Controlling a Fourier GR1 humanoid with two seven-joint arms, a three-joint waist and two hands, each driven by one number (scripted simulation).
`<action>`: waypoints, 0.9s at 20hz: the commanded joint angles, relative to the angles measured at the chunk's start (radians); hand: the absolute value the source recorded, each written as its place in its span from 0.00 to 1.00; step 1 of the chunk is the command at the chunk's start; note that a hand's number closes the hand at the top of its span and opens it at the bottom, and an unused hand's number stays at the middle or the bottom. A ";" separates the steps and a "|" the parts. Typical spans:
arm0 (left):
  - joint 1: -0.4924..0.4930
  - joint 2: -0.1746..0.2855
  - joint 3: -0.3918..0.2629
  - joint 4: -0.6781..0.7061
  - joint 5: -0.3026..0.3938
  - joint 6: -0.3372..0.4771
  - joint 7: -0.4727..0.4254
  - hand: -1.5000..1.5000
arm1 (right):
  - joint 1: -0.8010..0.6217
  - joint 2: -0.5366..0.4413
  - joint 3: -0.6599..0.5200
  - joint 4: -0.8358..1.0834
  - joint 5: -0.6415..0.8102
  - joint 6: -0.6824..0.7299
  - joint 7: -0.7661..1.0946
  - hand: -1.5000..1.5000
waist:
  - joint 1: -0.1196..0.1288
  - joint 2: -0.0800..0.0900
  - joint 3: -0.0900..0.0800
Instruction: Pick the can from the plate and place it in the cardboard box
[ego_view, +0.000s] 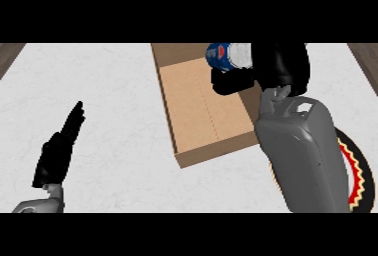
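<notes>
At upper centre of frame, right hand (284, 65) was curled round can (225, 54), above far end of box (196, 110). Plate (356, 175) lay lower right, partly hidden. Step called for lowering can between walls, upright, before release. Left hand (60, 142), lower left, was flat and straight, resting.

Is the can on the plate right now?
No, the right hand is curled round the can at the far end of the box, apart from the plate.

We find the can (224, 54) at the far end of the cardboard box (199, 115), in our right hand (284, 65); the plate (354, 167) lies right of the box, our left hand (57, 150) well left.
</notes>
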 joint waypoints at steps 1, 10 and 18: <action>0.006 -0.001 -0.002 -0.009 0.001 -0.007 0.008 0.50 | -0.088 0.001 -0.033 0.248 -0.036 -0.084 -0.040 1.00 | 0.007 0.002 0.000; 0.048 -0.003 -0.004 -0.002 0.001 -0.018 -0.064 0.50 | -0.238 0.001 0.011 0.701 -0.090 -0.305 -0.058 1.00 | 0.019 0.004 0.000; -0.003 0.004 -0.003 -0.020 0.006 -0.034 0.006 0.50 | -0.319 0.001 -0.036 1.022 -0.226 -0.564 -0.225 0.00 | 0.038 0.011 0.000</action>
